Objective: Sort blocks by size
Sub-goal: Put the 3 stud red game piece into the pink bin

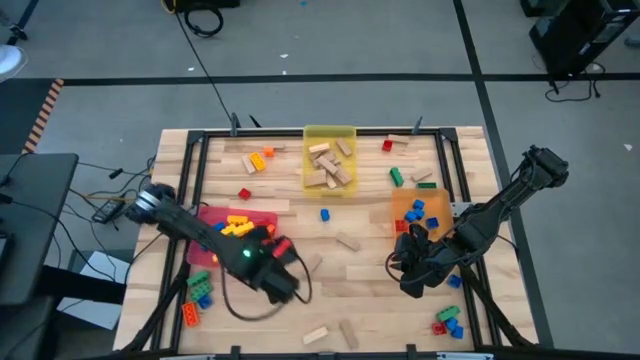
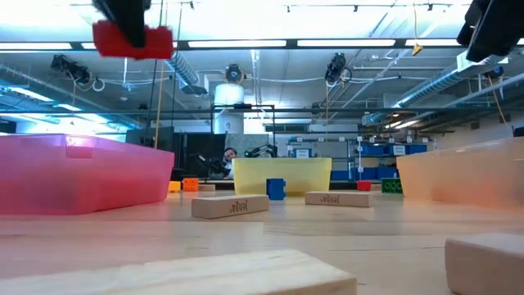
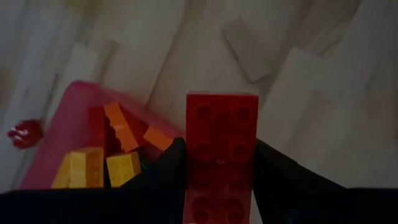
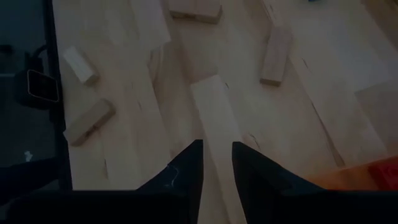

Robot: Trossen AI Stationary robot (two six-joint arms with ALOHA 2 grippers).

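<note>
Red long brick [image 3: 221,155] sat clamped in our left gripper [image 3: 217,171] beside the pink tray [image 1: 262,217]; our right gripper [image 4: 216,158] hovered over bare table [image 4: 323,93]. Its fingers stood narrowly apart, holding nothing.

Overhead, table-level and two wrist cameras share the table [image 1: 360,275].

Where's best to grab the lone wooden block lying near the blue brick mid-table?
Take the wooden block across its narrow width at mid-length, straight from above. It lies flat and slanted, both long sides clear, so the jaws should turn to match.
</note>
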